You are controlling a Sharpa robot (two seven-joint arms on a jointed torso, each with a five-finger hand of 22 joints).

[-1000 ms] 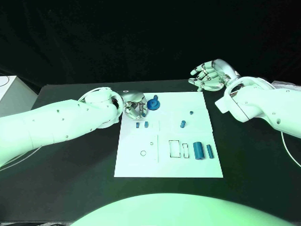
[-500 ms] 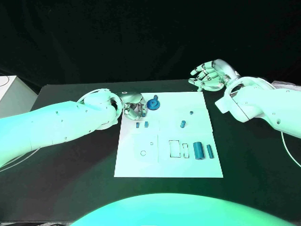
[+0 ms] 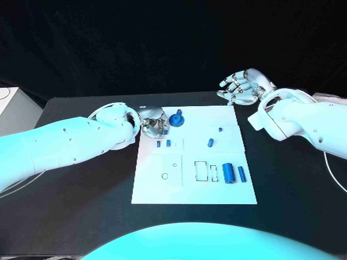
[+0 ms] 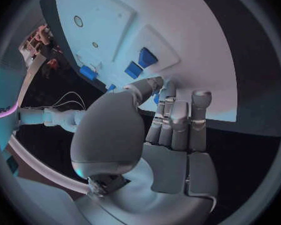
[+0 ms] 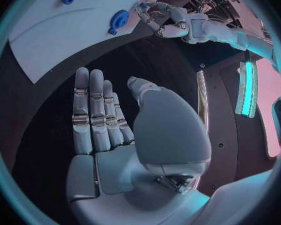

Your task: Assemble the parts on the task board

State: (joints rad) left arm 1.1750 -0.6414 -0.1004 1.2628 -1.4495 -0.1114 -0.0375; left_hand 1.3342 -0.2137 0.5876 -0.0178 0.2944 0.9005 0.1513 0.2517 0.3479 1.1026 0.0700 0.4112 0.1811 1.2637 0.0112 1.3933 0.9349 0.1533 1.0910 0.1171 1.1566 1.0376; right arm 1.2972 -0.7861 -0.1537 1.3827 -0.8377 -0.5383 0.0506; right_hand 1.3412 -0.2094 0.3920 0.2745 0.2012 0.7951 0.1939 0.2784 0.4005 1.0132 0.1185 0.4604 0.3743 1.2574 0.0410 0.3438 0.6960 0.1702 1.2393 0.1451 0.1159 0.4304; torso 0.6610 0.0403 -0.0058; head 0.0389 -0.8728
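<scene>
The left silver hand (image 3: 153, 127) hangs over the far left corner of the flat white task board (image 3: 162, 189) on the black counter (image 3: 79, 184). Its fingers (image 4: 168, 117) are curled together above the board's edge; whether they hold anything cannot be told. Just right of it lies a round blue disc part (image 3: 177, 119). Two small blue pegs (image 3: 163, 143) lie close on the near side of the hand. Further right sit a small blue stud (image 3: 220, 130), a short blue piece (image 3: 211, 143), and two blue cylinders (image 3: 233, 173) side by side. The right silver hand (image 3: 242, 88) hovers beyond the board's far right corner, fingers (image 5: 93, 112) apart and straight, holding nothing.
</scene>
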